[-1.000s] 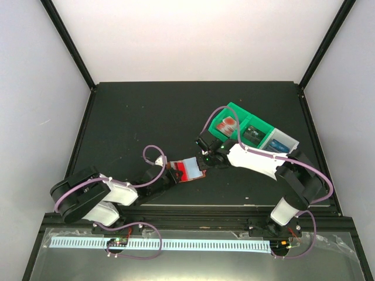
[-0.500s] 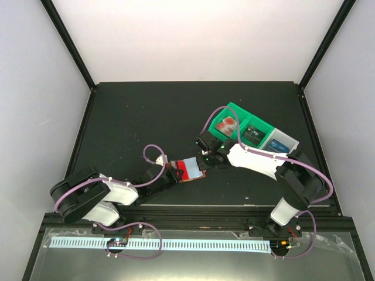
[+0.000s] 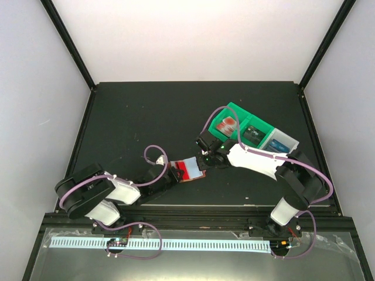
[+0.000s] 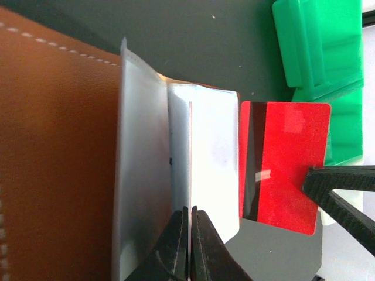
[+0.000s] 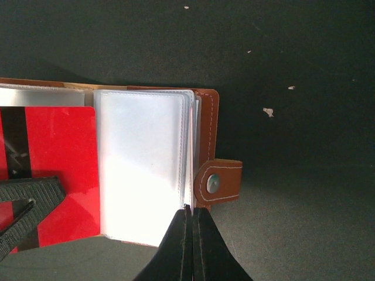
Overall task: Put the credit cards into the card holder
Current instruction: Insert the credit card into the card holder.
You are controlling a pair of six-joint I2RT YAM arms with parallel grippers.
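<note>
Left gripper [image 4: 190,234] pinched tight on red card at card holder [image 4: 58,146]; holder open near table's [image 3: 146,117] near edge, about midway; red card [image 4: 287,164] lying against sleeves; right gripper [image 5: 188,225] clamped on another red card beside snap tab [image 5: 217,184]; beyond, toward right edge, green bin [image 3: 235,108] with more cards [image 3: 225,124].

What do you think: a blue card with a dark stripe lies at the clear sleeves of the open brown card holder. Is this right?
No. The card is red, not blue, as the left wrist view shows. The red card with its dark stripe lies at the clear sleeves of the open brown card holder.
</note>
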